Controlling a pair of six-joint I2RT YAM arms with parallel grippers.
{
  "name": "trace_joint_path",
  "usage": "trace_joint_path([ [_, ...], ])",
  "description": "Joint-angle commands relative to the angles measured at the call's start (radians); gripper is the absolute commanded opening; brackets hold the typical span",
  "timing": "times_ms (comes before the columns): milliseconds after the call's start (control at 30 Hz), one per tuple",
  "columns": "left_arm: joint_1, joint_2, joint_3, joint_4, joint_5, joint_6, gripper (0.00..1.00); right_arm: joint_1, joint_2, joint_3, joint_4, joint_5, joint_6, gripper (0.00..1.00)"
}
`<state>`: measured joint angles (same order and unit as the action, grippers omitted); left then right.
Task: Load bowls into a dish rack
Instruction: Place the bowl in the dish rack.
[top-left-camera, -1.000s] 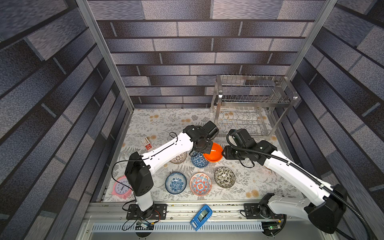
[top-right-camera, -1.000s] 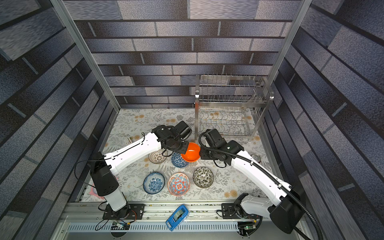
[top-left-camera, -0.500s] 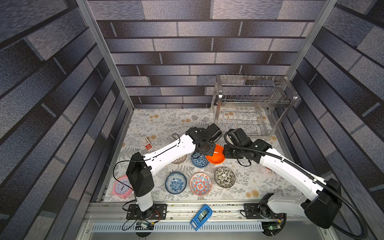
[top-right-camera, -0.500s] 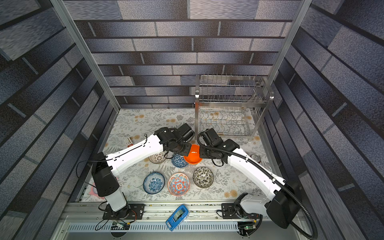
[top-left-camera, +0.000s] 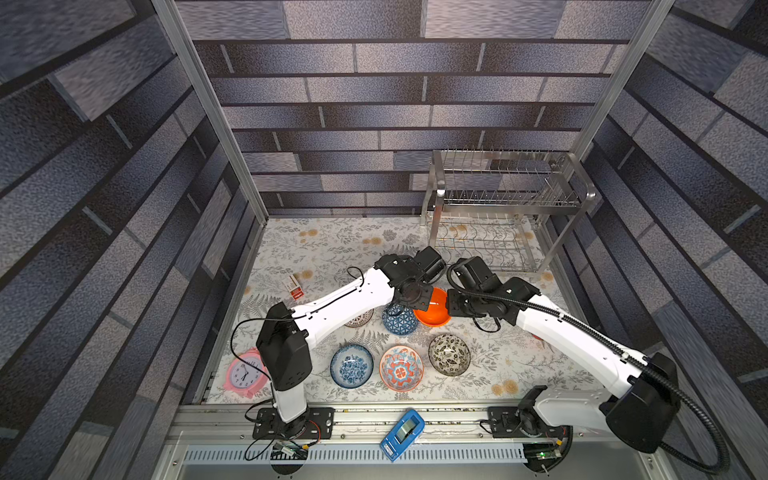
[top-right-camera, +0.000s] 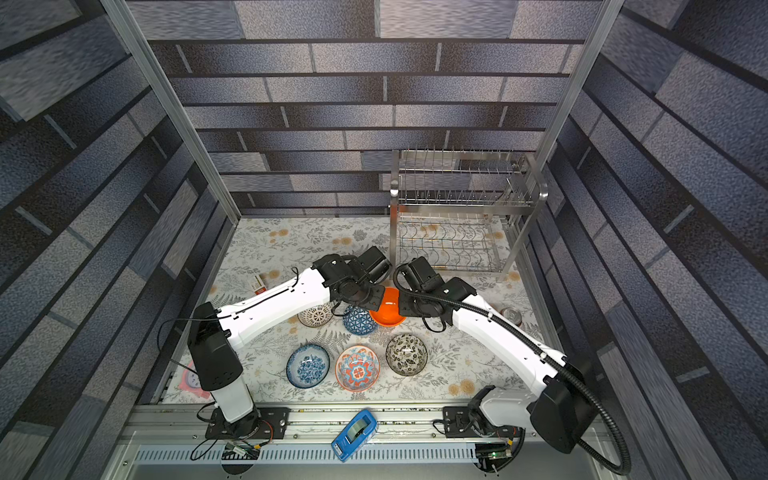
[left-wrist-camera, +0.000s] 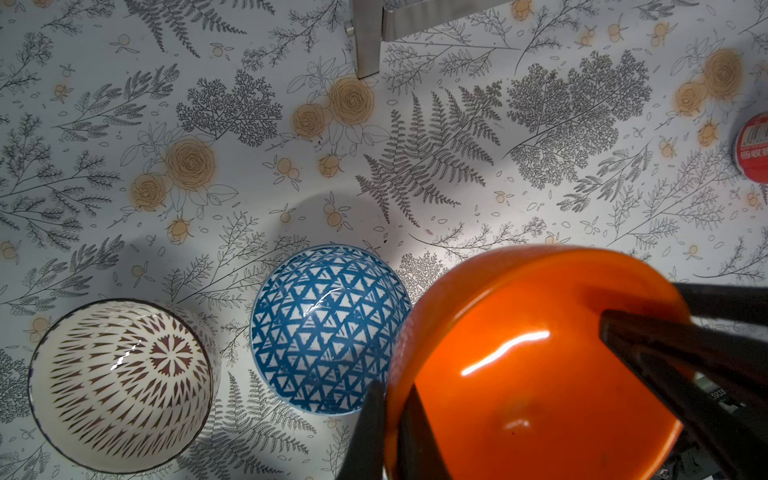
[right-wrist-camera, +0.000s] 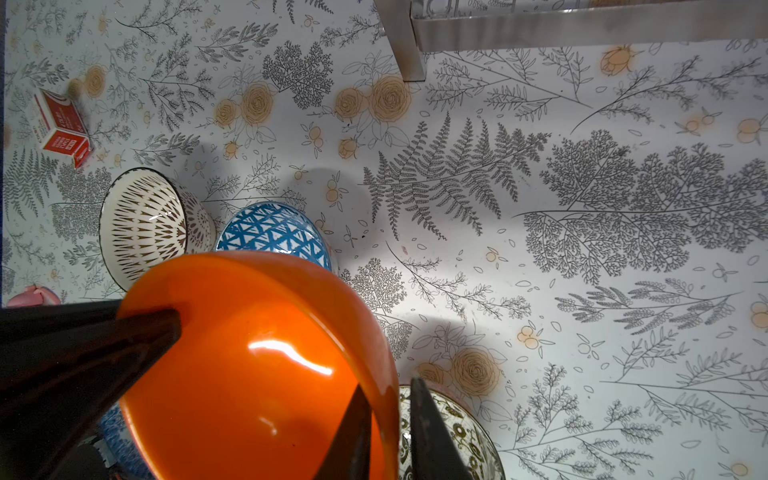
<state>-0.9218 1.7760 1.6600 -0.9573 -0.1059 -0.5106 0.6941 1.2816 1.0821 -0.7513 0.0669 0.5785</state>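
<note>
**Step in hand (judged): passing the orange bowl (top-left-camera: 434, 311) from arm to arm.**

Position: in both top views the bowl hangs tilted between the two wrists at mid-table. The dish rack (top-left-camera: 498, 199) stands at 1 o'clock from it, well apart and empty.

Left gripper (left-wrist-camera: 392, 436): pinched shut on the rim at the bowl's 9 o'clock side.

Right gripper (right-wrist-camera: 390, 428): jaws drawn in astride the rim at the 3 o'clock side. A thin sliver shows beside the outer finger (right-wrist-camera: 428, 436), so a firm clamp cannot be confirmed.

Procedure:
1. Seat both right pads squarely on the glossy wall before anything else moves.
2. Release the left jaws only then, and withdraw toward 9 o'clock, clearing the blue triangle-patterned bowl (left-wrist-camera: 328, 328) just below.
3. Carry toward 1 o'clock without letting the bowl swing on its single-rim hold.
</note>
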Motion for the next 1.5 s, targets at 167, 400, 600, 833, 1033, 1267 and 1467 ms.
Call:
trace_joint_path([
  [167,-0.010,0.010,0.037,-0.005,-0.013,-0.028,0.00,0.007,0.007,0.024,-0.013,0.027,0.013,0.21],
  [400,-0.010,0.013,0.044,-0.007,-0.019,-0.018,0.00,0.008,0.012,0.024,-0.015,0.025,0.013,0.17],
  [600,-0.010,0.010,0.048,-0.006,-0.018,-0.020,0.00,0.007,0.015,0.019,-0.015,0.020,0.015,0.11],
  [833,-0.011,0.005,0.048,0.003,-0.011,-0.019,0.00,0.008,0.024,0.021,-0.014,0.013,0.014,0.08],
  [1033,-0.010,0.004,0.045,0.020,0.009,-0.013,0.00,0.009,0.020,0.022,-0.004,0.011,0.010,0.00],
  [1267,-0.009,0.010,0.046,0.044,0.054,-0.010,0.13,0.010,-0.003,0.003,0.032,0.004,0.013,0.00],
  [1467,-0.009,0.010,0.044,0.058,0.075,-0.011,0.49,0.010,-0.036,-0.007,0.051,0.028,0.022,0.00],
])
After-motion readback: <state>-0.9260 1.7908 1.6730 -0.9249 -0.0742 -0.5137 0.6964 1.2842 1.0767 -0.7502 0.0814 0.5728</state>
